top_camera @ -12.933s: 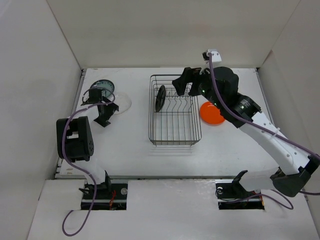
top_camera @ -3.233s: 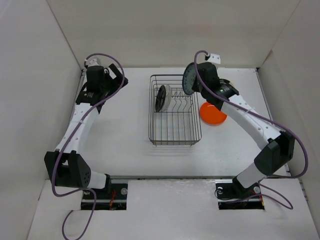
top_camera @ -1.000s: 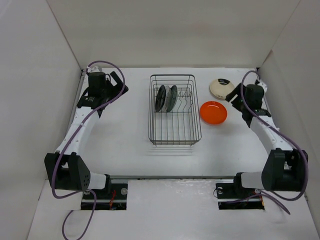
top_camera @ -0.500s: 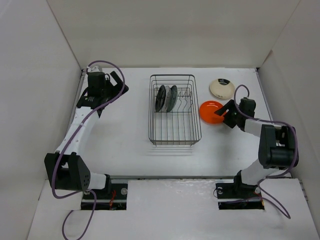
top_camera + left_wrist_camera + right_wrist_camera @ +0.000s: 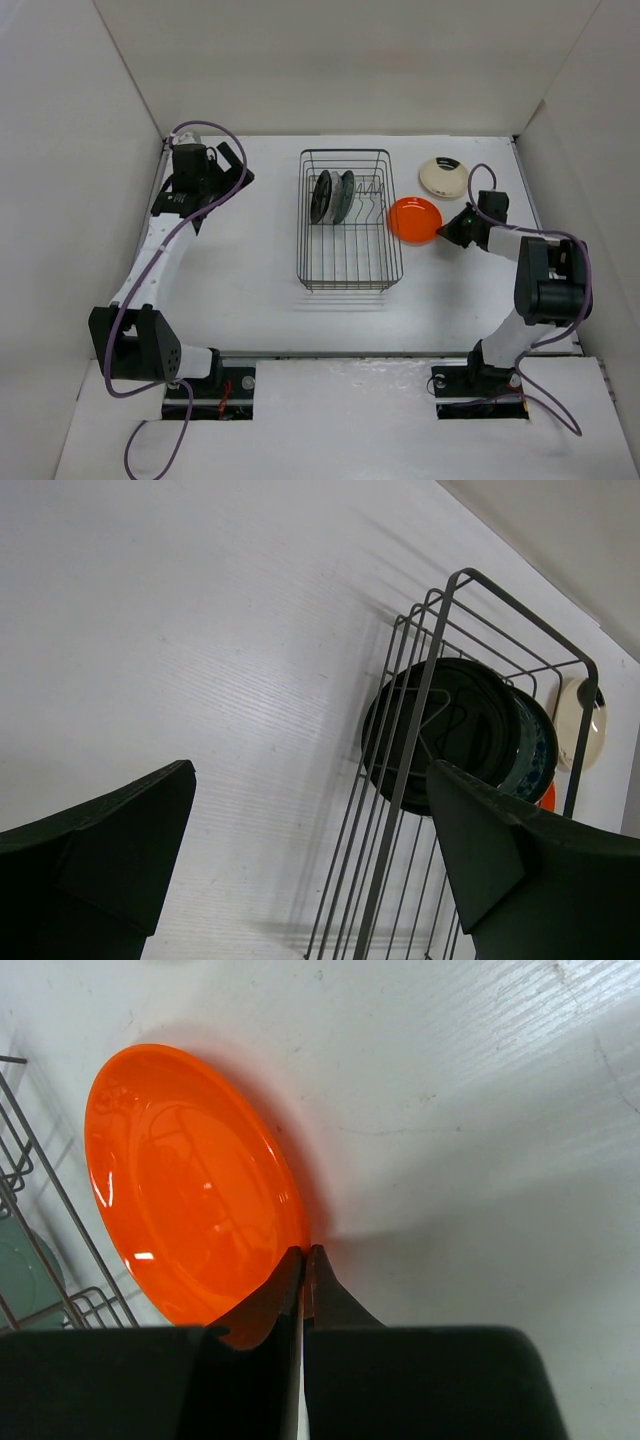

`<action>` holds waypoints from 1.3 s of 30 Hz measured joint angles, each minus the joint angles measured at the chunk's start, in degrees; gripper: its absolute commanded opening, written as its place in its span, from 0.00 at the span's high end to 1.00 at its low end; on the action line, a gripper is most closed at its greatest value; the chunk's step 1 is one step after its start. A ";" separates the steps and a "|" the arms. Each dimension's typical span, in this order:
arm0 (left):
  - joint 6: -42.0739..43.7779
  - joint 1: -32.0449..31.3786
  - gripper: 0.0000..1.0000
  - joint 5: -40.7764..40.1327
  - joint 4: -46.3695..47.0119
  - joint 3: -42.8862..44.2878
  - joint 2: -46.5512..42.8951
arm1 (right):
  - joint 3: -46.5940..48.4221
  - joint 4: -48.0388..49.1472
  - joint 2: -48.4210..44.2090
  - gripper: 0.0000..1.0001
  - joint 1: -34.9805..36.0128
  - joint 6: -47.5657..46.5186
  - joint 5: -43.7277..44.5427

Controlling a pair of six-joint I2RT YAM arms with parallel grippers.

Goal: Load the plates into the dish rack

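The right gripper (image 5: pixel 305 1252) has its fingers squeezed shut on the rim of the orange plate (image 5: pixel 190 1180) — it is just beside the dish rack (image 5: pixel 350 272); three plates (image 5: pixel 333 196) stand in the rack. The left gripper (image 5: pixel 310 772) is wide open and holds nothing.

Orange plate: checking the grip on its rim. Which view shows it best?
Right wrist: the orange plate shows large, the right gripper shut on its rim. Top external shows it small beside the dish rack. Left wrist: just a sliver.
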 measured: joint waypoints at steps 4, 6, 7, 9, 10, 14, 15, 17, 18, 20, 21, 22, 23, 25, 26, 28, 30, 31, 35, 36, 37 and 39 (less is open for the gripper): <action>0.26 0.55 0.00 0.00 -0.02 0.00 0.00 | 0.79 -0.94 0.42 1.00 0.00 0.00 -0.04; 0.37 0.68 0.00 0.04 -0.02 0.00 0.00 | 1.11 -1.29 0.48 1.00 0.00 -0.02 -0.02; 0.39 0.68 0.00 0.07 0.00 0.00 0.00 | 1.16 -1.44 0.50 1.00 0.00 -0.02 -0.02; 0.42 0.68 0.00 0.07 -0.02 0.00 0.00 | 1.18 -1.66 0.50 1.00 0.00 0.00 0.04; 0.42 0.68 0.00 0.09 0.00 0.00 0.00 | 1.18 -1.68 0.48 1.00 0.00 -0.02 0.17; 0.42 0.68 0.00 0.09 -0.02 0.00 0.00 | 1.09 -3.02 -1.57 1.00 0.11 -0.07 2.29; 0.42 0.68 0.00 0.09 -0.02 0.00 0.00 | 1.09 -3.52 -2.84 1.00 0.11 -0.13 3.19; 0.42 0.68 0.00 0.11 -0.02 0.00 0.00 | 1.07 -4.98 -6.29 1.00 0.52 -0.26 5.88; 0.42 0.68 0.00 0.11 0.00 0.00 0.00 | 1.16 -6.14 -8.48 1.00 0.68 -0.59 7.72; 0.42 0.68 0.00 0.11 -0.02 0.00 0.00 | 1.81 -8.61 -12.61 1.00 1.51 -1.29 11.52; 0.42 0.68 0.00 0.11 0.00 0.00 0.00 | 2.78 -10.27 -14.47 1.00 2.14 -1.68 13.27; 0.42 0.68 0.00 0.11 -0.02 0.00 0.00 | 4.15 -11.82 -16.00 1.00 2.91 -2.19 14.95; 0.42 0.68 0.00 0.11 0.00 0.00 0.00 | 5.68 -13.29 -17.25 1.00 4.09 -2.69 17.18; 0.42 0.68 0.00 0.11 -0.02 0.00 0.00 | 9.03 -16.09 -19.52 1.00 7.37 -3.89 22.38; 0.42 0.68 0.00 0.20 0.00 0.00 0.00 | 10.93 -17.62 -20.41 1.00 9.29 -4.52 24.83; 0.42 0.68 0.00 0.33 0.00 0.00 0.00 | 14.60 -20.46 -21.75 1.00 13.51 -5.42 30.05; 0.42 0.68 0.00 0.46 -0.02 0.00 0.00 | 19.08 -23.37 -22.14 1.00 18.10 -6.32 35.36; 0.42 0.68 0.00 0.50 -0.02 0.00 0.00 | 21.24 -24.44 -22.16 1.00 20.74 -6.82 38.40; 0.42 0.68 0.00 0.66 -0.02 0.00 0.00 | 28.98 -29.44 -20.98 1.00 29.24 -8.87 48.85; 0.42 0.68 0.00 0.70 -0.02 0.00 0.00 | 31.12 -30.60 -20.00 1.00 31.15 -9.42 51.43; 0.42 0.68 0.00 0.72 -0.02 0.00 0.00 | 33.14 -31.39 -18.73 1.00 33.05 -9.75 53.83; 0.42 0.68 0.00 0.74 -0.02 0.00 0.00 | 36.68 -33.48 -15.61 1.00 36.22 -10.34 58.40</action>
